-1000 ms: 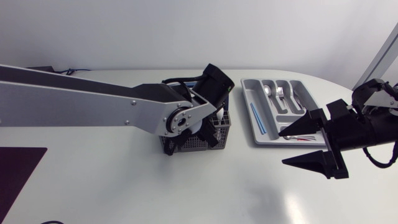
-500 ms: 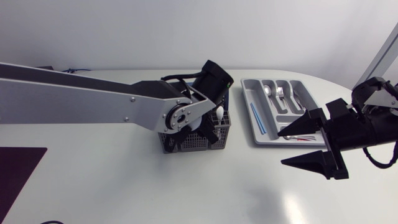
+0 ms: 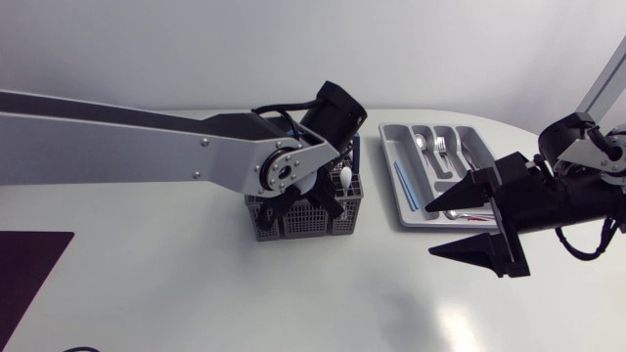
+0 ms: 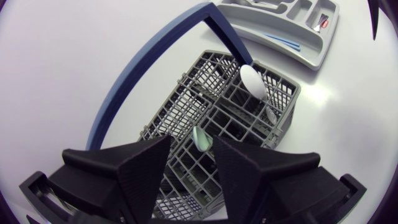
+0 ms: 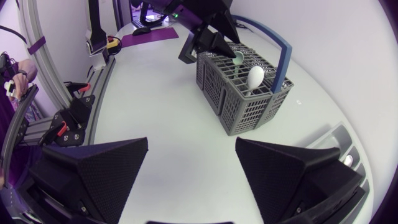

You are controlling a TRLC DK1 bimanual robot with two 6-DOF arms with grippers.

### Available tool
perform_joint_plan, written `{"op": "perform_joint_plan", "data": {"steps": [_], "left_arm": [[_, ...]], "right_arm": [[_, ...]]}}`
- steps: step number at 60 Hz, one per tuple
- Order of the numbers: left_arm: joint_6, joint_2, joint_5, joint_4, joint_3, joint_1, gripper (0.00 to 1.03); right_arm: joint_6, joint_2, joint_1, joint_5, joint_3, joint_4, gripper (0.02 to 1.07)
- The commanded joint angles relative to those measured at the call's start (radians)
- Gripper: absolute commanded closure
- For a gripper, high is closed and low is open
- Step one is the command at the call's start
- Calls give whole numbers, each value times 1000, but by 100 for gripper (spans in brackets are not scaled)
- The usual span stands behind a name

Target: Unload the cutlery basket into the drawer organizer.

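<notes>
The grey wire cutlery basket [image 3: 303, 217] with a blue handle [image 4: 143, 68] stands mid-table. A white spoon [image 3: 344, 177] sticks up from its right end. My left gripper [image 4: 193, 140] hangs over the basket, open. Its fingers flank a pale green spoon's bowl end, with a gap still showing on one side. The grey drawer organizer [image 3: 406, 217] lies to the right and holds a blue utensil [image 3: 403, 186] and metal cutlery [image 3: 440, 147]. My right gripper [image 3: 434, 231] stands wide open and empty in front of the organizer, pointing at the basket [image 5: 242, 102].
A dark purple mat [image 3: 24, 264] lies at the table's front left. My left arm [image 3: 147, 147] spans the table from the left edge to the basket. Bare white tabletop lies between basket and right gripper.
My left gripper has shifted a little over the basket and its fingers have drawn closer around the green spoon's bowl end. My right gripper has edged slightly left.
</notes>
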Motion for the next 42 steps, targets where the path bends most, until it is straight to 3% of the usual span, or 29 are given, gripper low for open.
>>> {"op": "perform_joint_plan", "data": {"steps": [1,31,42], "left_arm": [[-33,14,13,-13,41,-1,53],[-37,50,23,-10,37,25,56],[-37,60,23,-9,35,30,57]], "right_arm": [[49,-12,21,12,-27,21,6],[127,-32,67,33,-37,73,6],[191,-39,97,41,-72,160,6]]}}
